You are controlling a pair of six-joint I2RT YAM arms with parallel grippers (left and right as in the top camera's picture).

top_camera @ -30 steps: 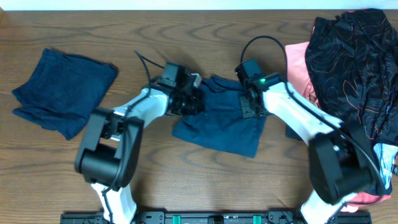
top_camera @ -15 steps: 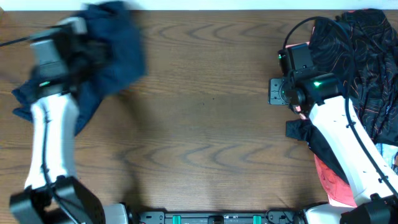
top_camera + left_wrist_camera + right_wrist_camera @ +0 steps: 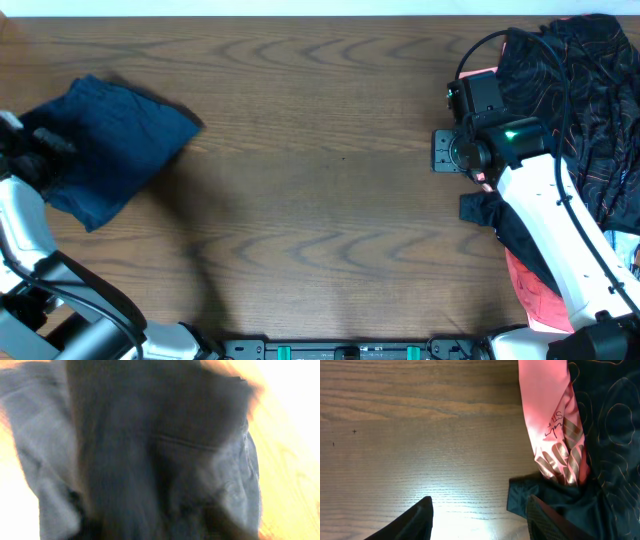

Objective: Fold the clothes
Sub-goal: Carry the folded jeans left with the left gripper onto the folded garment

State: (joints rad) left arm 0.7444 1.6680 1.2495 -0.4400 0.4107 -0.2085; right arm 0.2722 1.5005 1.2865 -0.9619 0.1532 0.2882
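Note:
A stack of folded navy clothes (image 3: 115, 140) lies at the table's far left. My left gripper (image 3: 38, 150) is at the stack's left edge, over the cloth. Blurred navy fabric (image 3: 150, 450) fills the left wrist view and its fingers do not show there. At the right lies a heap: a black orange-swirl piece (image 3: 570, 90), a salmon-pink piece (image 3: 478, 85) and a navy piece (image 3: 480, 210). My right gripper (image 3: 445, 150) hovers just left of that heap, open (image 3: 480, 525) with bare wood between its fingers. The navy piece's corner (image 3: 520, 495) lies by the right finger (image 3: 550, 520).
The brown wooden table (image 3: 320, 180) stretches between the two piles. The pink piece (image 3: 545, 420) and the black patterned piece (image 3: 610, 420) lie side by side in the right wrist view. More pink cloth (image 3: 530, 300) shows under the right arm.
The left arm carried a navy piece from the table's middle to the left stack, where it now lies, and swung further left. The right arm moved to the right heap and then stayed.

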